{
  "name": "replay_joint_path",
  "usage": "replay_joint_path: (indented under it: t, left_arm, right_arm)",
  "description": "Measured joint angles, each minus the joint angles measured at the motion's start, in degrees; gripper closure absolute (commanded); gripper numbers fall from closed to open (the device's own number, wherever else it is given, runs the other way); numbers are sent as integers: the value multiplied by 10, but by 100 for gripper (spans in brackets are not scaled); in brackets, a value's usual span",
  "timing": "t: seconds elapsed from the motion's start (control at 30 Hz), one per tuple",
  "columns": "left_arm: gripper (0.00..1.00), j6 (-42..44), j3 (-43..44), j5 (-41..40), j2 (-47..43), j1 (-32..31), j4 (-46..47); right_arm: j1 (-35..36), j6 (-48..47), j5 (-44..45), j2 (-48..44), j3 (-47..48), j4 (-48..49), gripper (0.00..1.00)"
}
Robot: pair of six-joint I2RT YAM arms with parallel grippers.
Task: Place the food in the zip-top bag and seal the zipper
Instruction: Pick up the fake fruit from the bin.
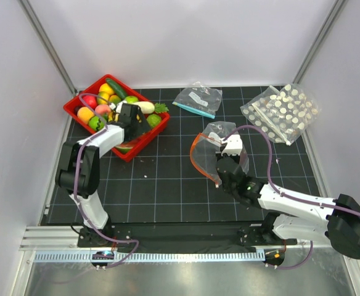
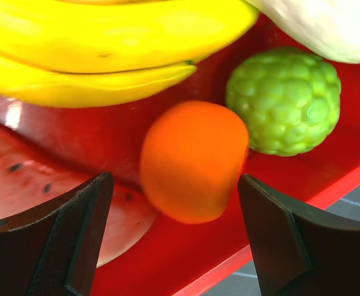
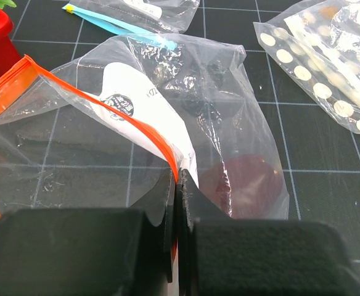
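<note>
Top external view: right fingers (image 1: 224, 164) pressed together, pinching the zip-top bag (image 1: 214, 143) at its zipper (image 3: 7, 80), 3 o'clock on the bench (image 1: 167, 185), apparently propping the mouth for loading; left fingers (image 1: 128, 115) spread wide, straddling an orange (image 2: 192, 160) in the red tray (image 1: 148, 142) at 10 o'clock, not yet gripping.
</note>
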Motion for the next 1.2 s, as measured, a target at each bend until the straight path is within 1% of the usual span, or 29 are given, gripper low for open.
replay_joint_path:
  t: [0.03, 0.1, 0.17, 0.2, 0.23, 0.33, 0.4, 0.5, 0.67, 0.73, 0.8, 0.9, 1.07, 1.2]
  left_arm:
    - [14, 0, 7, 9, 10, -1, 2]
    - [19, -1, 12, 19, 22, -1, 5]
    - [34, -2, 20, 26, 32, 0, 7]
    - [43, -2, 23, 29, 37, 0, 7]
    - [57, -1, 25, 32, 40, 0, 8]
    - [69, 1, 24, 38, 38, 0, 15]
    - [74, 3, 2, 35, 21, 0, 30]
    - [75, 5, -36, 30, -30, 0, 31]
    - [75, 5, -77, 26, -162, -7, 42]
    - [74, 5, -89, 29, -211, -17, 55]
    - [74, 5, -97, 35, -239, -33, 69]
    - [74, 5, -110, 44, -261, -83, 83]
    - [74, 19, -142, 52, -267, -204, 105]
    - [74, 23, -172, 54, -287, -280, 126]
  right_arm:
    - [0, 0, 0, 0, 0, 0, 99]
    - [0, 0, 0, 0, 0, 0, 99]
    - [0, 0, 0, 0, 0, 0, 99]
    - [0, 0, 0, 0, 0, 0, 99]
    - [0, 0, 0, 0, 0, 0, 99]
    - [0, 0, 0, 0, 0, 0, 99]
    - [0, 0, 0, 0, 0, 0, 99]
    - [0, 0, 0, 0, 0, 0, 99]
    - [0, 2, 0, 2, 0, 0, 99]
    - [0, 2, 0, 2, 0, 0, 99]
    - [0, 2, 0, 2, 0, 0, 99]
    - [0, 2, 0, 2, 0, 0, 99]
    - [0, 2, 1, 0, 0, 0, 99]
    - [0, 3, 4, 0, 0, -1, 99]
